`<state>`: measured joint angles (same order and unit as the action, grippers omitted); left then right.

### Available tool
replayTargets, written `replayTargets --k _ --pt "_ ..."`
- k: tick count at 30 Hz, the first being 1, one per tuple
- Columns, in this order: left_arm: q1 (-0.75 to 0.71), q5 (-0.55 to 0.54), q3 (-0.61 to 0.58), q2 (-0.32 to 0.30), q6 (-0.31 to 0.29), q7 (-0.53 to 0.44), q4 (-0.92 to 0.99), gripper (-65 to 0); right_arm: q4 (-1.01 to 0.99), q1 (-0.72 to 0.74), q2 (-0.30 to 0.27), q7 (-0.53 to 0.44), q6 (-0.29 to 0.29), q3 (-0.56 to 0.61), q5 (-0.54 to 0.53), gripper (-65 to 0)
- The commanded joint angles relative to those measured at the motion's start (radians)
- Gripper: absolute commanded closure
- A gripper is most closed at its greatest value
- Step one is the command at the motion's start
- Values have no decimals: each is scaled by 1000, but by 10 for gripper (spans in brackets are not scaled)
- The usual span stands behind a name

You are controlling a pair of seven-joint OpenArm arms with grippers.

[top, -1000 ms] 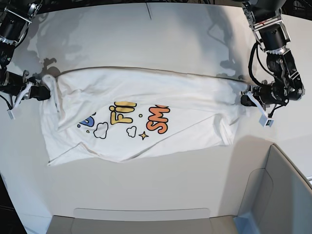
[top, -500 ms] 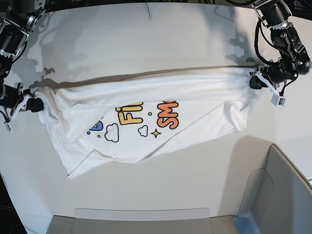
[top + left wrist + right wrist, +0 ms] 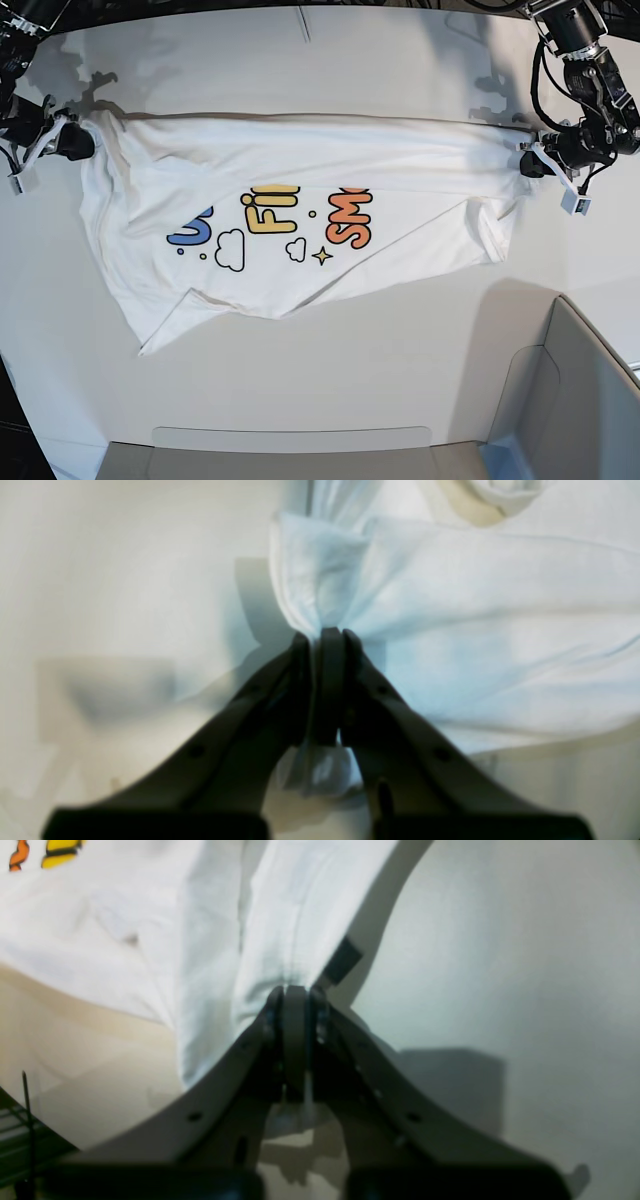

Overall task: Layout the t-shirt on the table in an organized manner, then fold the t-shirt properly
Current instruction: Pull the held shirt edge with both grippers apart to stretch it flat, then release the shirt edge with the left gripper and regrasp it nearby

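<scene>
The left tool is closed on a bunched end of the t-shirt at the right side of the base view; in its wrist view the jaws meet with white cloth gathered between them. The right tool is likewise closed on the opposite end at the left side of the base view, and its wrist view shows a seam of the t-shirt nipped between shut jaws, a small black tag just beside them.

The bench is a broad, plain white, smooth top with a curved far edge against a dark background. A grey-white bin wall stands at the near right corner, and a pale panel lies along the near edge. Arm shadows fall on the far part of the bench.

The t-shirt hangs stretched between the two tools, its long axis running left to right across the base view, its top edge drawn into a nearly straight line. The print faces up, partly hidden in a fold. The lower edge is slack and uneven, reaching a point toward the near left.
</scene>
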<state>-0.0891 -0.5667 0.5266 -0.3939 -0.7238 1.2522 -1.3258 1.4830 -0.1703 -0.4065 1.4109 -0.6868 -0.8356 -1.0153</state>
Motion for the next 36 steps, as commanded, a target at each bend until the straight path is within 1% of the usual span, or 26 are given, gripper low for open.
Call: replayTargets --k 1,4,8,9,11,15,17,19,21,24,27,31,33,36 --pt "-28 215 -1 -4 26 144 22 -34 35 5 -25 -15 -11 -8 -20 0" --pt "7 287 -27 -1 26 144 22 -34 61 -7 -25 -15 -11 -8 -20 0" --pt "35 386 -50 0 26 144 22 -32 67 -41 -25 -15 -11 -14 -26 -131" --pt "35 397 -50 0 26 144 22 -32 67 -51 -25 -15 -11 -18 -26 -163" --pt "32 400 -49 -1 26 144 12 -32 69 -68 -24 -15 -11 -57 -27 -201" --pt "27 402 -49 0 26 144 -93 -34 123 -70 21 -15 -11 -144 -27 -196" --pt "27 402 -49 6 26 144 -117 -43 164 -71 27 -15 -11 -147 -27 -189" --pt "27 403 -49 22 26 144 -123 -73 184 -74 36 -15 -11 -135 -26 -188" --pt "28 403 -43 31 26 144 -125 -102 187 -74 36 -15 -11 -129 -26 -188" --pt "27 403 14 51 26 144 -125 -134 187 -74 36 -15 -11 -129 -26 -188" --pt "27 403 37 49 26 144 -125 -163 187 -74 37 -15 -11 -127 -26 -188" --pt "27 403 36 45 26 144 -126 -194 187 -73 37 -15 -11 -127 -26 -188" --pt "27 403 36 45 26 144 -156 -212 187 -70 37 -15 -11 -127 -26 -188" --pt "4 403 36 51 26 144 -251 -230 187 -68 34 -15 -11 -126 -26 -188"
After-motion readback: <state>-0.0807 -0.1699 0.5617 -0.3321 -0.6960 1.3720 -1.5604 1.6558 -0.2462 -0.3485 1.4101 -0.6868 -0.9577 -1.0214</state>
